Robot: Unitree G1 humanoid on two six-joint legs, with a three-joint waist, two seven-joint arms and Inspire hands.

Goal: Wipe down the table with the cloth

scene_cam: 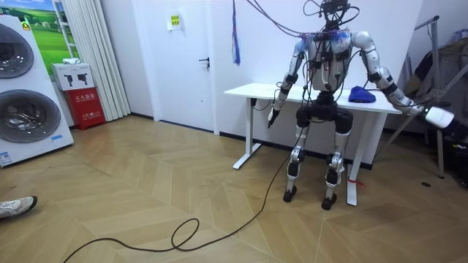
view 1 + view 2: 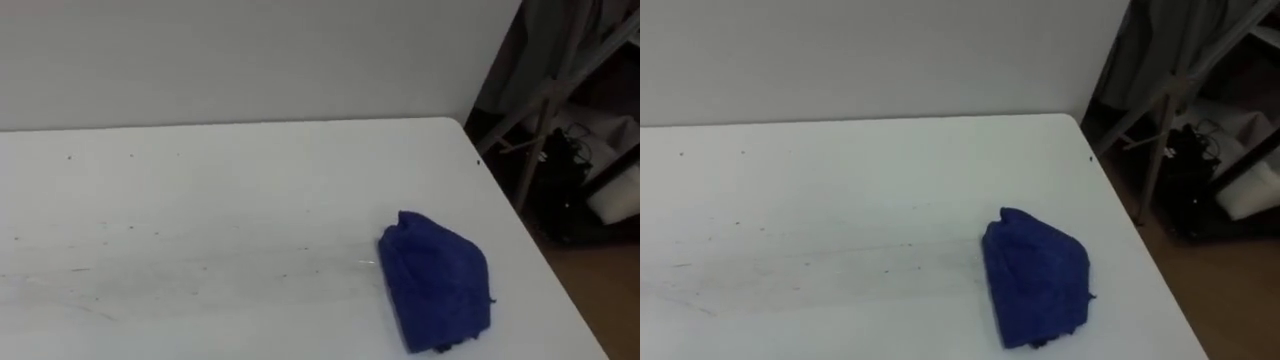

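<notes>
A crumpled blue cloth [image 2: 435, 285] lies on the white table [image 2: 250, 180] near its right front part, with nothing touching it; it also shows in the right eye view [image 2: 1037, 280] and in the room view [image 1: 361, 94]. Faint streaks and small dark specks [image 2: 130, 228] cross the tabletop left of the cloth. In the room view I stand at the table's long side, facing it. My left hand [image 1: 272, 117] hangs low beside the table edge. My right hand [image 1: 437, 116] is held out past the table's right end, away from the cloth.
A dark metal rack [image 2: 560, 90] with clutter stands just past the table's right end. In the room view, washing machines [image 1: 25, 95] and a red box [image 1: 85, 106] stand at the left, and a door [image 1: 183, 58] to the left of the table.
</notes>
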